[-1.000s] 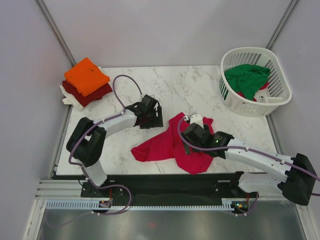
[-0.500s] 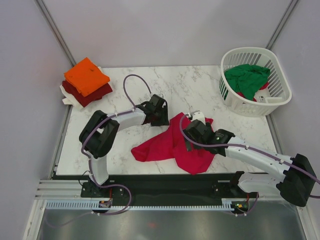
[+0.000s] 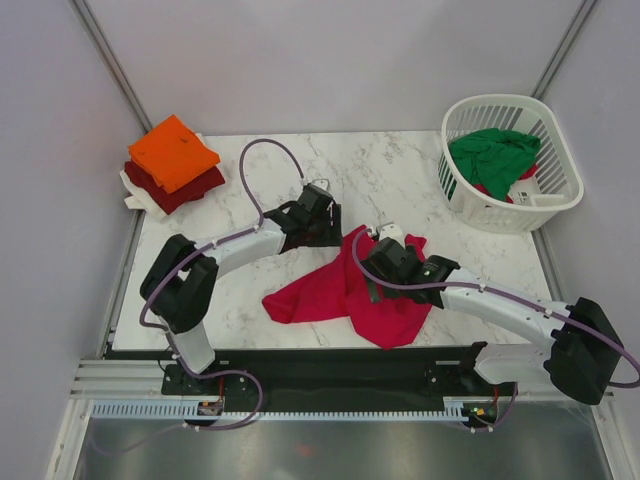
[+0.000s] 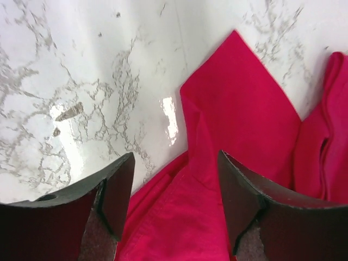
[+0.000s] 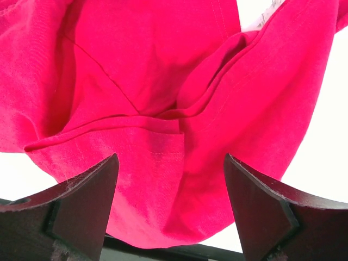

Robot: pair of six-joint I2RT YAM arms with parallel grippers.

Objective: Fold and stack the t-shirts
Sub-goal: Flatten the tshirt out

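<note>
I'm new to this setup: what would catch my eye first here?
A crumpled crimson shirt lies at the middle of the table, the left gripper and right gripper open over it. A folded stack topped by an orange shirt sits at the far left corner; a white basket holding a green shirt stands far right.

This is a robot laboratory cell: plain pale panel walls (image 3: 330, 60) on grey metal posts (image 3: 108, 60) enclose one white marble-patterned table (image 3: 400, 170).
</note>
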